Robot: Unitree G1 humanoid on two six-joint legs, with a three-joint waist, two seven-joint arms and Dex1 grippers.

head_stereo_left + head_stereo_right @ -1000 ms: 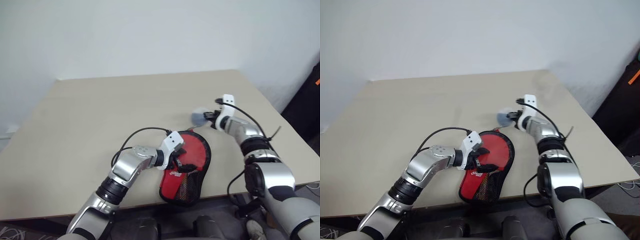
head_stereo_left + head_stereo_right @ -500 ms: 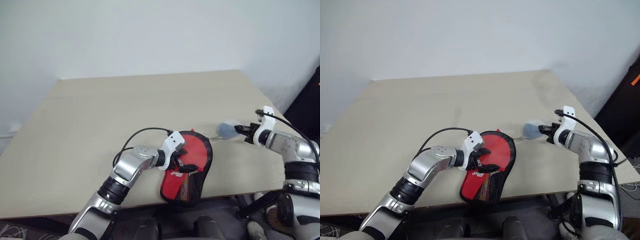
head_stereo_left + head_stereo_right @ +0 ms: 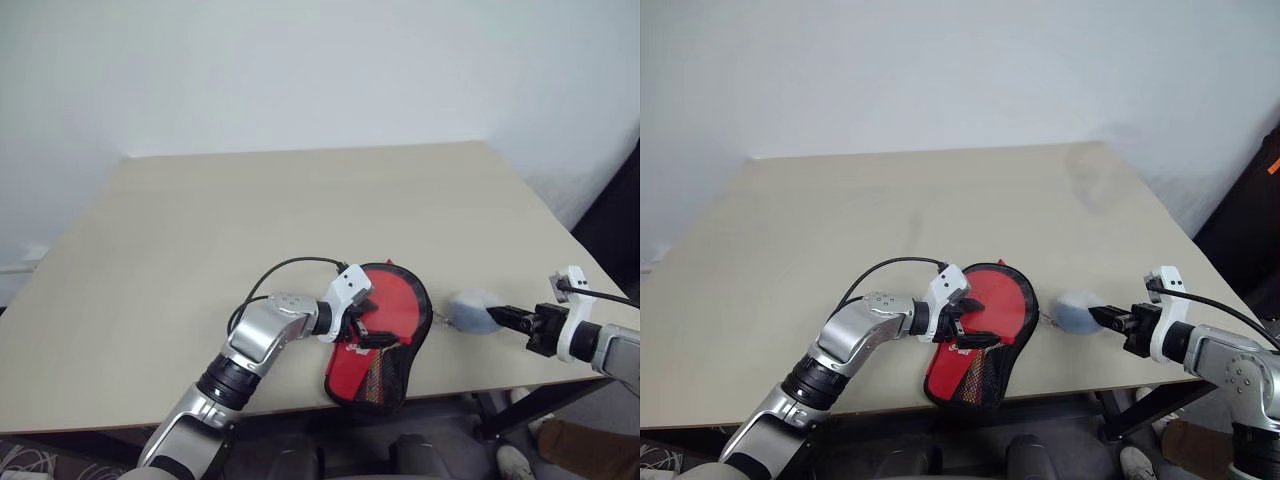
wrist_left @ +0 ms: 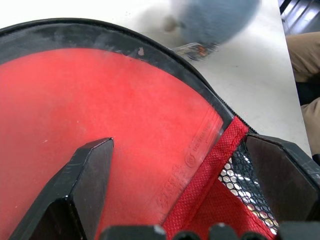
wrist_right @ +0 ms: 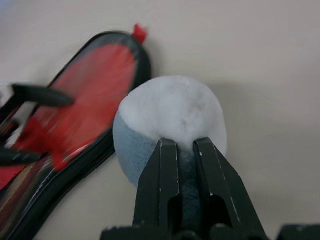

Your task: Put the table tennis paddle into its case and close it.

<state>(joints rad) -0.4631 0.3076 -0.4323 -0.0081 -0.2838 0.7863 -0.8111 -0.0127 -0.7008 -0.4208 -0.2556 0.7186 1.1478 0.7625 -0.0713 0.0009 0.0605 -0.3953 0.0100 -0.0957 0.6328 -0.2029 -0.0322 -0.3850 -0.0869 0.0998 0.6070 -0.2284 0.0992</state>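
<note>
**A:** What are you holding right now?

**B:** Your right claw (image 3: 505,316) is pinching shut on the fluffy grey-white pompom (image 3: 472,311), which is hanging off the case (image 3: 375,375) by a small metal link (image 4: 192,48). Your left claw (image 3: 372,322) is standing wide open and gripping nothing. Its fingers are straddling the top of the case, one over the clear window and one over the mesh.

**A:** And the paddle?

**B:** The table tennis paddle (image 3: 400,300) is lying inside the case, with its red face showing through the window. The case is resting at the near edge of the surface (image 3: 250,220). I cannot tell how far round the zip is closed.

**A:** So what is worrying you?

**B:** Three things, as I am judging it. You are gripping only soft fluff, so a hard pull could slip the pompom out of the claw or snap the link instead of driving the zip.

You are also pulling out to the side. If the left claw is not really pressing down, the whole case could slide or swing after the pompom.

Last, the case is sitting so close to the edge that a drag toward you could tip it off the surface.
</note>
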